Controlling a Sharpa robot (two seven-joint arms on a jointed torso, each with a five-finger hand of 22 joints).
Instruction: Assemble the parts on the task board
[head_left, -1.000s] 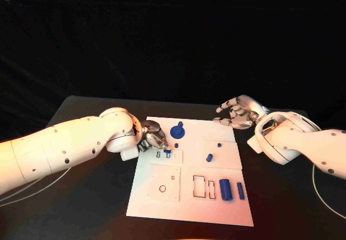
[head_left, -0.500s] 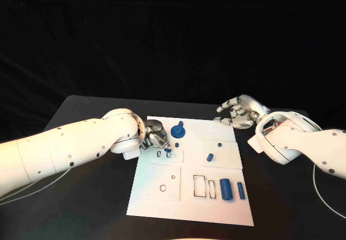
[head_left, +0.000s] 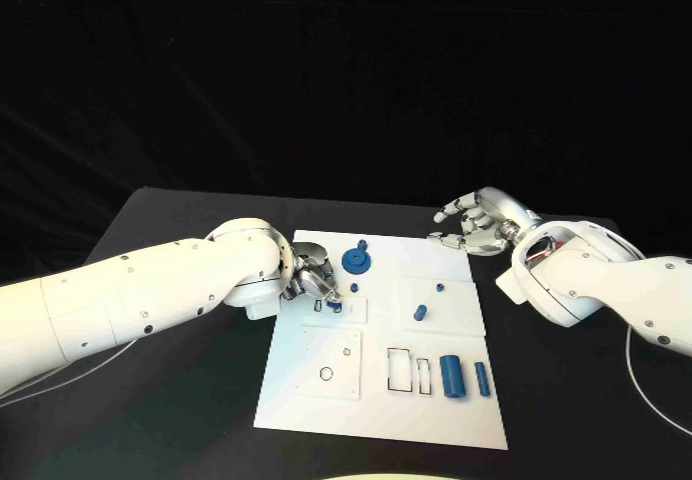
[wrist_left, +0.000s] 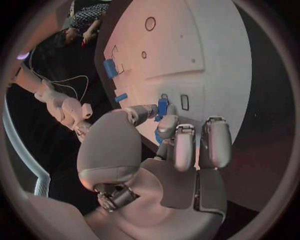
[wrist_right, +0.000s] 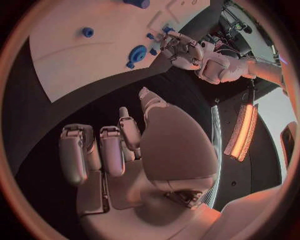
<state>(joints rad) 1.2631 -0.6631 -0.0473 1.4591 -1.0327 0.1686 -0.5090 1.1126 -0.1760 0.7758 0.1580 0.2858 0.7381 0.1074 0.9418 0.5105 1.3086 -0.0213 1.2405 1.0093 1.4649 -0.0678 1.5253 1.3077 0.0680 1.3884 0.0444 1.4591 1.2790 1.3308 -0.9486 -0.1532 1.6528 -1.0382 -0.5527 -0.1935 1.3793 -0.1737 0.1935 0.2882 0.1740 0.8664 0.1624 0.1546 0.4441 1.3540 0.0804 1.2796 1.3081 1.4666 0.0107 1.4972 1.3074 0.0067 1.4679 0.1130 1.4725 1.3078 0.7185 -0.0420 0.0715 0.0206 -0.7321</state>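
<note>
Evidently the left hand (head_left: 307, 279) is pinching a small blue part (wrist_left: 162, 107) over the slots near the task board's (head_left: 378, 415) left edge, probably to seat it. Meanwhile the right hand (head_left: 476, 224) is hovering over the tabletop (head_left: 173, 400), fingers apart and holding nothing, while roughly seven other blue parts are lying on the board.

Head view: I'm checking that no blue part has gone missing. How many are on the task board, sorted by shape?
Round disc: 1
Long bars: 2
Small loose pieces: 4
Pinched piece, held by the left hand: 1
Total: 8
</note>
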